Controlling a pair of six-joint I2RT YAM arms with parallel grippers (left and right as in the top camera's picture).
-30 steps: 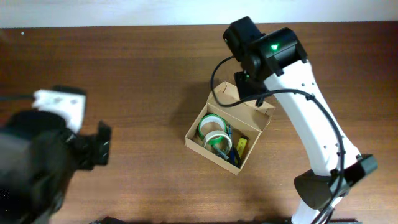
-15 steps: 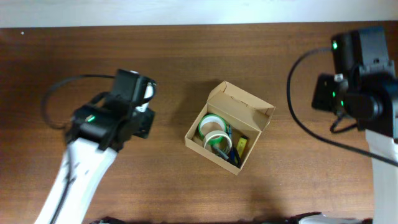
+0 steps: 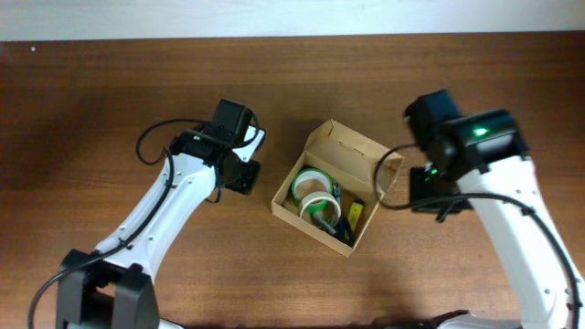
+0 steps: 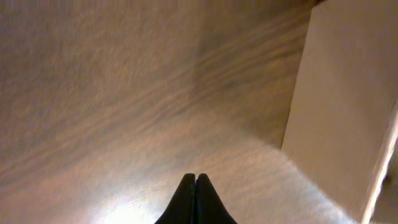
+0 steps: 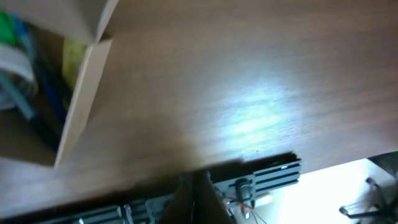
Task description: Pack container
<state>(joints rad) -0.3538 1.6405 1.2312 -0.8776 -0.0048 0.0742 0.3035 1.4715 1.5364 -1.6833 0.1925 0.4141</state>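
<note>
The left gripper (image 4: 196, 182) is squeezed all the way shut, its two black fingers pressed flat together with nothing held between them. It hangs over bare wood, just beside the left wall of the container (image 4: 339, 112). The right gripper (image 5: 198, 183) is closed tight too, and it holds nothing – the view from its wrist is blurry, but the fingers meet. It is just beside the right end of the container. The tan box sits near the middle of the table (image 3: 110, 91), turned at a slant, between the two grippers. Its flap lid stands open on the side toward the far edge. Inside lie two tape rolls (image 3: 311, 185) – green and white – and a small yellow thing (image 3: 355, 214) beside them.
</note>
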